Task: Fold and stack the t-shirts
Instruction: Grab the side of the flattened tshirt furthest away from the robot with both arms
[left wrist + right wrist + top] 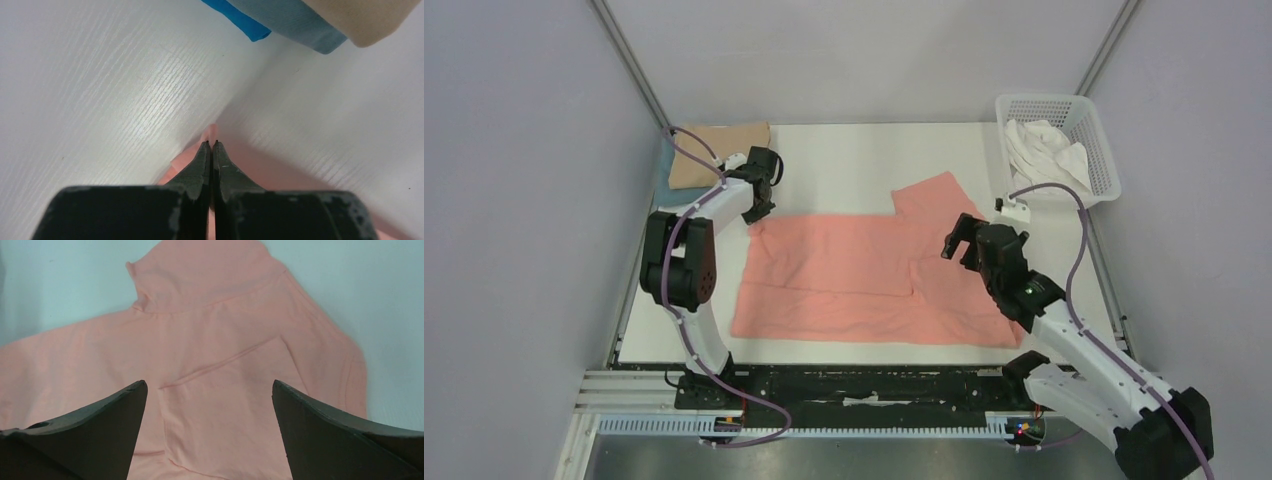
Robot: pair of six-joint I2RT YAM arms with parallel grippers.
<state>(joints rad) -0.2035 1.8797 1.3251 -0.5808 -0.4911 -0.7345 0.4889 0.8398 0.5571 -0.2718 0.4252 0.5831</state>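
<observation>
The salmon-pink t-shirt [844,270] lies spread flat on the white table, one sleeve pointing to the far right. My left gripper [759,212] is at the shirt's far left corner. In the left wrist view it [210,143] is shut with pink cloth [280,170] pinched between the fingers. My right gripper [962,243] hovers open over the shirt's right part. In the right wrist view it [209,382] is empty, with the shirt [210,330] below. The tan t-shirt [719,150] lies folded on the blue t-shirt [664,172] at the far left. The white t-shirt [1049,150] lies in the basket.
The white mesh basket [1064,100] stands at the far right corner. The tan shirt [370,20] and the blue shirt [295,22] lie just beyond my left gripper. Grey walls close in the table on three sides. Bare white table [844,160] lies beyond the pink shirt.
</observation>
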